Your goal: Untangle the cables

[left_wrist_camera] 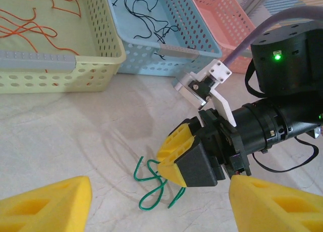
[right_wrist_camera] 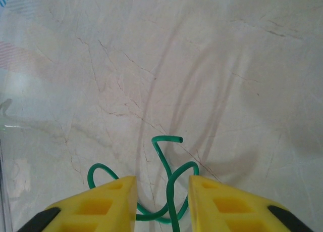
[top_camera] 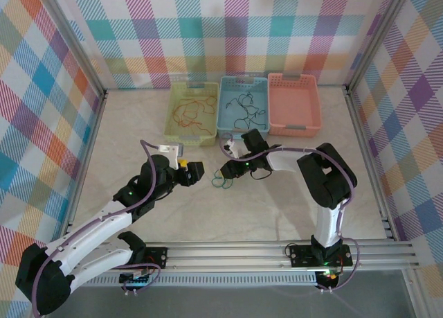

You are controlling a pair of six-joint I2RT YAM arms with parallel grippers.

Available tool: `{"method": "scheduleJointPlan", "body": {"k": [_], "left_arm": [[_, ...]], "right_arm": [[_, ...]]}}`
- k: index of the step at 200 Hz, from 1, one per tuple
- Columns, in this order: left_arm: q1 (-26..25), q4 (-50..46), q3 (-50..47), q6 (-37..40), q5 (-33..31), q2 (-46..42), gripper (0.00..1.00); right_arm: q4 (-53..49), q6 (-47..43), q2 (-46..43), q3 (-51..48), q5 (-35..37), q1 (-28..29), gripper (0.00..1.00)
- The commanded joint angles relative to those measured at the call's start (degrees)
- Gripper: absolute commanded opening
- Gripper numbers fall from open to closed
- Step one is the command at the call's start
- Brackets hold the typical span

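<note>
While ungrasped, cable [right_wrist_camera: 170,189] inside right pincer [right_wrist_camera: 161,184]

Likely robot lab cell: plaid fabric walls [top_camera: 228,27], aluminium frame rail [top_camera: 242,252].

Green cable [right_wrist_camera: 166,138] looped on table [top_camera: 277,207], orange cables [top_camera: 190,113] in yellow basket [top_camera: 187,139], black cables [top_camera: 243,104] in blue basket [top_camera: 239,129]
</note>
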Motion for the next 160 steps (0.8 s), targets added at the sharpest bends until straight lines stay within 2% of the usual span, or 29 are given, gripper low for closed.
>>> {"method": "scheduleJointPlan", "body": {"k": [1,59,86,160], "left_arm": [[0.5,1.4,-1.0,-0.2,0.1,-0.7,0.72],[0.5,1.4,-0.9,-0.3,0.4,-0.4,0.68],[0.5,1.5,-1.1,-0.5,0.6,-0.3,0.68],[0.5,3.7,-2.0,-1.7,4.2,-0.1,0.69]], "right_arm": [[-1.8,-1.5,0.8,1.5,-3.2,0.4,0.3],[-1.5,-2.3,0.3,1.2,-4.0,0.4,0.12],[2.6,-2.3,-2.8,-1.6,-2.8,0.4,0.01],[33.8,-0.3,-19.9,-21.0,0.9,0.6,0.0]]}}
